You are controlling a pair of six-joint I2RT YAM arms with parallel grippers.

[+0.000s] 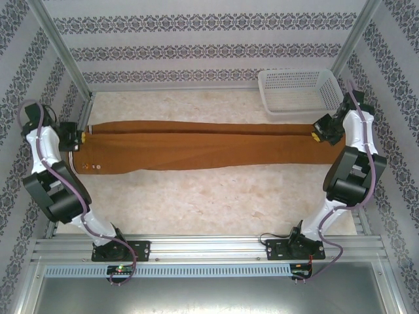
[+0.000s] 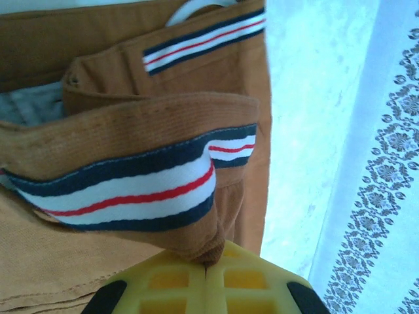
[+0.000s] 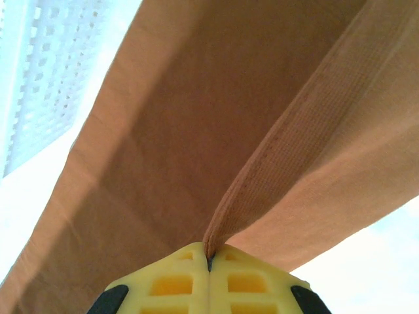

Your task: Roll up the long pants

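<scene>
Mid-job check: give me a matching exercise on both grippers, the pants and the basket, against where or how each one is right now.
Things:
1. left gripper
2. right gripper
3. long pants
4. basket

Places or states:
A. at the far right of the table
B. shut on a plain stitched edge
C. stretched out flat between the two arms
D. shut on the striped waistband

Pairs: 1-D, 2-B, 3-C, 4-A.

At 3 o'clock the right gripper [image 1: 317,136] hides from you the hems of the long pants [image 1: 196,145]; at 9 o'clock the left gripper [image 1: 81,139] covers part of the waist. The right arm [image 1: 353,167] cuts off a corner of the basket [image 1: 288,111].
</scene>
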